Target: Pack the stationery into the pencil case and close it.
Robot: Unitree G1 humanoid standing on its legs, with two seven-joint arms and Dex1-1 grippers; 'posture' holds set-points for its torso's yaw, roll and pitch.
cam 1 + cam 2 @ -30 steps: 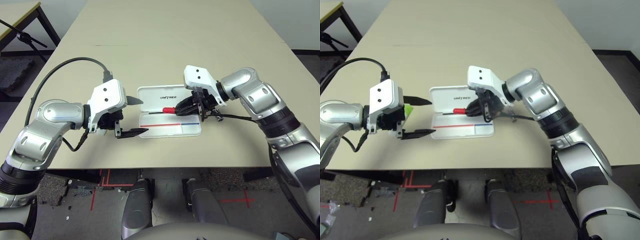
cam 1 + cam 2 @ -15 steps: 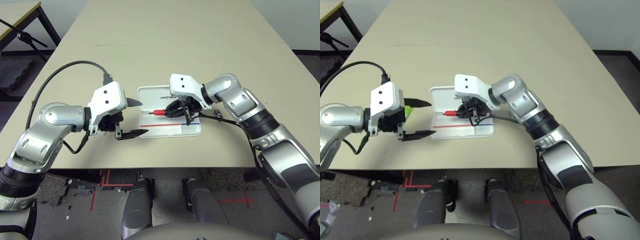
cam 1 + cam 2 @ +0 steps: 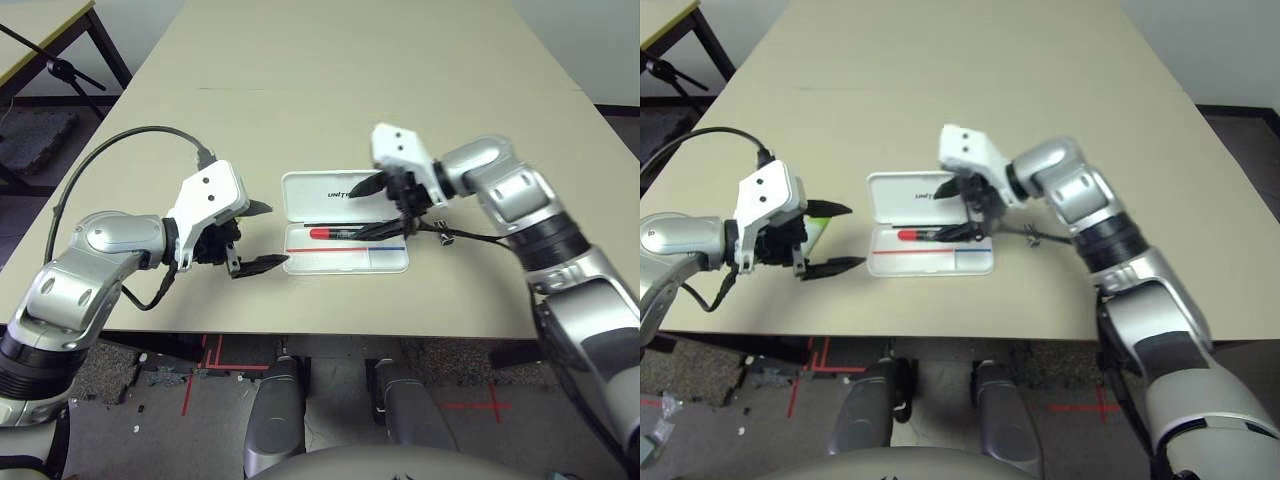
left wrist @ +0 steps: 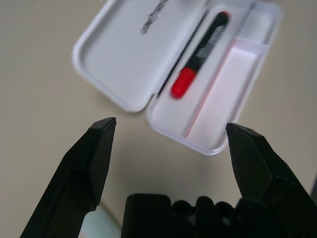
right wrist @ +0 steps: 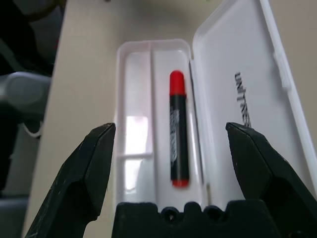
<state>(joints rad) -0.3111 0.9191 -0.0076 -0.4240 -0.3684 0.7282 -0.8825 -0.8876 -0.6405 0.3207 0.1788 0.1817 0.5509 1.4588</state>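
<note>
Marker [image 3: 333,233] partly hidden behind right hand [image 3: 368,208]

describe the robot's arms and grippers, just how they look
Both arms are silver with black bands. Each ends in a white housing with small black dots. The left gripper and the right gripper have black, tapering fingers; a black cable loops behind the left one.

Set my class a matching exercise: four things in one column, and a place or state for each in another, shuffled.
Things
1. Marker
2. Lid
3. Left tool
4. Right tool

Places and states
A. Open, over the case
B. Folded back, bearing black lettering
C. Open, off to the robot's left of the case
D. Lying inside the case

Right pairs: 1-D, 2-B, 3-C, 4-A
</note>
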